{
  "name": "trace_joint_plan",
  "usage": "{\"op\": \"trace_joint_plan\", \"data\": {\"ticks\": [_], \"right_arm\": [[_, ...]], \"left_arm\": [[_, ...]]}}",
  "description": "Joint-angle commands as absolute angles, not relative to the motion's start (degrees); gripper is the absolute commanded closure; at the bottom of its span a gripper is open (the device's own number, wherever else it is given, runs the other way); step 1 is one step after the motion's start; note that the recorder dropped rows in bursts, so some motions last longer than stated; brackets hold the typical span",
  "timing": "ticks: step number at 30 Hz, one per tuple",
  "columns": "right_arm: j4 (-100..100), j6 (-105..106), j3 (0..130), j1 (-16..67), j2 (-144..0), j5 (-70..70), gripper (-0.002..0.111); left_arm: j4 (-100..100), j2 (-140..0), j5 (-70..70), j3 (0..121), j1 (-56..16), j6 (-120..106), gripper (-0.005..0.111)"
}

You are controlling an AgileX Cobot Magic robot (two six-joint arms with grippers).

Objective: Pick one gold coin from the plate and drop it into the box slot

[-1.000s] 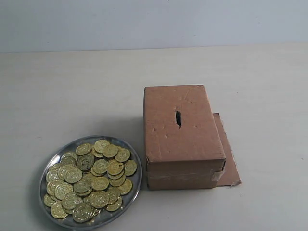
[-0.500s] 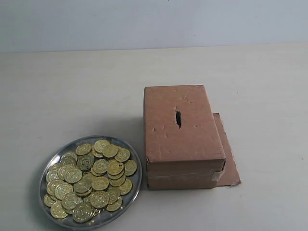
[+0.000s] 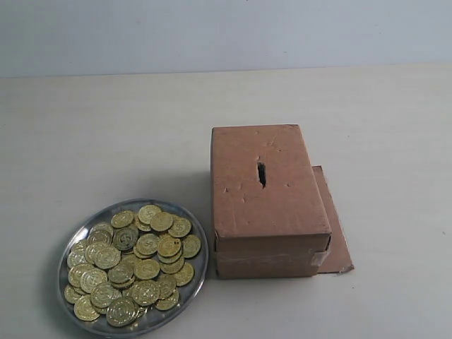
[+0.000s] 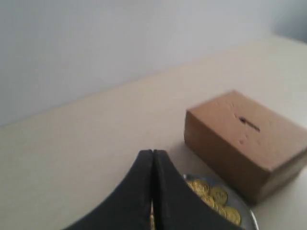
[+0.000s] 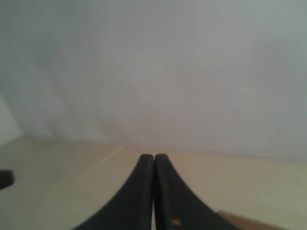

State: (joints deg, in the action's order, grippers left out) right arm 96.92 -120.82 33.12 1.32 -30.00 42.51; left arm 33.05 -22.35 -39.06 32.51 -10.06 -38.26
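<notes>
A round silver plate (image 3: 194, 272) sits at the front left of the table, heaped with several gold coins (image 3: 147, 268). To its right stands the brown cardboard box (image 3: 268, 205), with the dark box slot (image 3: 261, 174) in the middle of its top face. Neither arm shows in the exterior view. In the left wrist view my left gripper (image 4: 152, 152) is shut and empty, above and short of the plate (image 4: 252, 219), with coins (image 4: 218, 195) and the box (image 4: 244, 141) beyond it. My right gripper (image 5: 153, 156) is shut and empty over bare table.
A flat brown cardboard sheet (image 3: 337, 240) lies under the box and sticks out on its right side. The pale table (image 3: 106, 134) runs back to a light wall. A cardboard corner (image 5: 249, 221) shows beside my right gripper.
</notes>
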Motion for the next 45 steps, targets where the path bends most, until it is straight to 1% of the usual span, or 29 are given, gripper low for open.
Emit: {"op": "trace_joint_plan", "data": {"ticks": [1,4,7,10,14,18,20,22,24,27,29,34,37,42,43,44,45], "right_arm": [[99.95,-119.36,37.94,1.06,-48.96,51.11,0.108],[99.95,-116.06,38.83,1.06,-55.70,51.11,0.108],[99.95,-112.05,40.89,1.06,-58.32,51.11,0.108],[99.95,-111.14,43.66,1.06,-57.64,48.96,0.108],[99.95,-115.68,47.53,0.96,-55.67,38.79,0.108],[99.95,-109.18,49.63,0.96,-53.26,34.30,0.108],[99.95,-109.87,49.77,0.96,-51.99,28.97,0.108],[99.95,-116.00,50.16,0.96,-51.00,26.59,0.108],[99.95,-122.05,51.58,0.96,-50.91,27.48,0.108],[99.95,-122.05,55.18,0.96,-51.04,35.79,0.108],[94.74,-122.05,57.70,0.96,-51.57,42.05,0.108],[99.95,-120.52,65.12,0.96,-52.04,41.92,0.108],[99.95,-111.20,66.41,0.85,-50.94,34.40,0.108],[99.95,-106.55,66.92,0.85,-49.79,15.82,0.108],[99.95,-98.93,66.92,0.85,-49.56,9.92,0.108],[99.95,-84.26,66.92,1.37,-49.56,2.29,0.108],[99.95,-75.18,66.61,1.99,-49.56,-2.36,0.108]], "left_arm": [[30.85,-39.69,-45.63,37.04,-14.54,-46.48,0.107],[29.09,-47.24,-46.14,38.61,-17.73,-46.48,0.107],[28.59,-51.29,-47.03,39.32,-20.06,-47.33,0.107],[28.86,-52.65,-47.03,39.32,-21.15,-50.06,0.107],[28.86,-52.62,-46.65,39.32,-21.29,-52.13,0.107],[28.86,-52.26,-46.36,39.32,-21.29,-52.24,0.107],[28.86,-52.26,-46.36,39.32,-21.29,-52.24,0.107],[28.86,-51.99,-46.36,39.32,-21.29,-52.24,0.107],[28.86,-51.63,-45.65,39.32,-21.29,-52.24,0.107],[29.26,-51.15,-45.13,39.32,-21.29,-52.24,0.107],[29.26,-51.07,-44.86,39.32,-21.29,-52.24,0.107],[29.30,-51.07,-44.65,39.32,-21.29,-52.24,0.107],[29.43,-51.07,-44.65,39.32,-21.29,-52.24,0.107],[29.46,-51.07,-44.55,39.32,-21.29,-52.24,0.107],[29.46,-51.07,-44.43,39.32,-21.29,-52.37,0.107],[29.46,-51.07,-44.43,39.32,-21.29,-52.37,0.107],[29.46,-51.07,-44.29,39.32,-21.29,-52.37,0.107]]}}
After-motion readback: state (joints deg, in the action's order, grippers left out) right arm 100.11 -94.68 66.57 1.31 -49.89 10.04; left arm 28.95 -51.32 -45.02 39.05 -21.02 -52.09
